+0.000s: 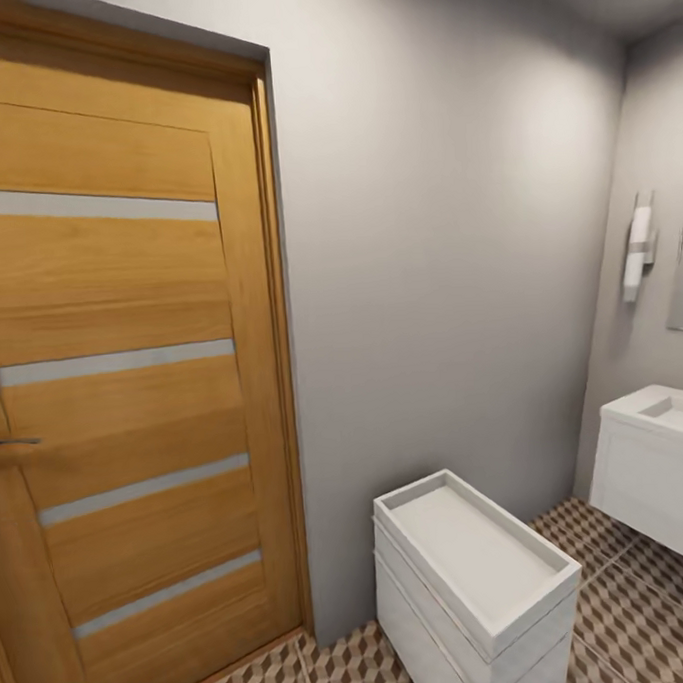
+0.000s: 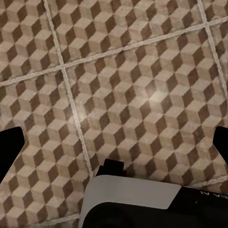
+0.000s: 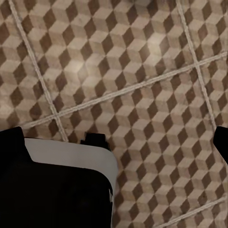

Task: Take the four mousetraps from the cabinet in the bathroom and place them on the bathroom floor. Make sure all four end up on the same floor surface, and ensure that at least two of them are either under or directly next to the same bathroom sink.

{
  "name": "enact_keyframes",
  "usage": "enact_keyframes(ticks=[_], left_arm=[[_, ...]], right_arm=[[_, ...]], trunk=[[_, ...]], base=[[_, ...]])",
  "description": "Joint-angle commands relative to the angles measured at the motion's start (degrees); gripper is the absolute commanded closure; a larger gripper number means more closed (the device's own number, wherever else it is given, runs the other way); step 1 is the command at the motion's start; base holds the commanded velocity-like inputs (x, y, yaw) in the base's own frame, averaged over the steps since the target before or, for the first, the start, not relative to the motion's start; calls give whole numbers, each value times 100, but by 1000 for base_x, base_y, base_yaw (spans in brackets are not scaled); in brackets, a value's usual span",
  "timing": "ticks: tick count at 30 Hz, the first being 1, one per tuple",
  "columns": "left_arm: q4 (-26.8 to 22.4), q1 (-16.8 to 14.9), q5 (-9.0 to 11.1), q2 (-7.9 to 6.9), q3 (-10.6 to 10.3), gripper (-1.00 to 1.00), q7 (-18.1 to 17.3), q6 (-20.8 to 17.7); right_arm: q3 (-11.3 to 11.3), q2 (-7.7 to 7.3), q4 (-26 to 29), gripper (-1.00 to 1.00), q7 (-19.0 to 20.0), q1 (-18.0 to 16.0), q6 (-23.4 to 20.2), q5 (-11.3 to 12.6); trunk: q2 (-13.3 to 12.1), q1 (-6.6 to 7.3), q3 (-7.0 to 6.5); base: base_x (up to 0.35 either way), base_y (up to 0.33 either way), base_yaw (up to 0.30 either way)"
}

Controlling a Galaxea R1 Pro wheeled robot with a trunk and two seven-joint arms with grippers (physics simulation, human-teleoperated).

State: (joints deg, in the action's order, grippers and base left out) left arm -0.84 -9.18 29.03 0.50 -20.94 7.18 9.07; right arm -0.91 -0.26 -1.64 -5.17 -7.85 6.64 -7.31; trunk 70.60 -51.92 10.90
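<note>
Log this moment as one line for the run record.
phase: in transit | ahead: orange-brown wooden door, white rectangular sink on white vanity | floor: cube-patterned tiles | left end effector: open, empty | right end effector: open, empty

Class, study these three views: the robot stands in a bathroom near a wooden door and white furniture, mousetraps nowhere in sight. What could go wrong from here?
1. Driving on, the base could clip the low white tray-topped unit standing close ahead.
2. The white sink sits at the far right edge; turning could bump its vanity.
3. Both wrist cameras face bare cube-pattern floor, with the pincers holding nothing, so the search might drift toward the wooden door instead.
</note>
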Motion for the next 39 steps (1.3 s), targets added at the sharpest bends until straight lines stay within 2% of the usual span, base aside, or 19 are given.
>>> enact_keyframes(ticks=[1, 14, 25, 39], left_arm=[[4, -5, 41, 3, -49, -100, 21, 14], [3, -5, 41, 3, -49, -100, 21, 13], [5, -5, 41, 3, -49, -100, 21, 15], [5, -5, 38, 3, -50, -100, 21, 14]], right_arm=[[-6, 0, -18, -100, -28, -7, 25, -55], [-6, -13, -12, -100, -11, -14, 20, -51], [-2, -32, -12, -100, -15, -13, 74, -48], [-14, -46, -12, -100, -23, -14, 57, -59]], trunk=[[5, 0, 5], [5, 0, -25], [5, 0, -27], [5, 0, -27]], base=[[0, 0, 300], [0, 0, 296], [0, 0, 115], [0, 0, 277]])
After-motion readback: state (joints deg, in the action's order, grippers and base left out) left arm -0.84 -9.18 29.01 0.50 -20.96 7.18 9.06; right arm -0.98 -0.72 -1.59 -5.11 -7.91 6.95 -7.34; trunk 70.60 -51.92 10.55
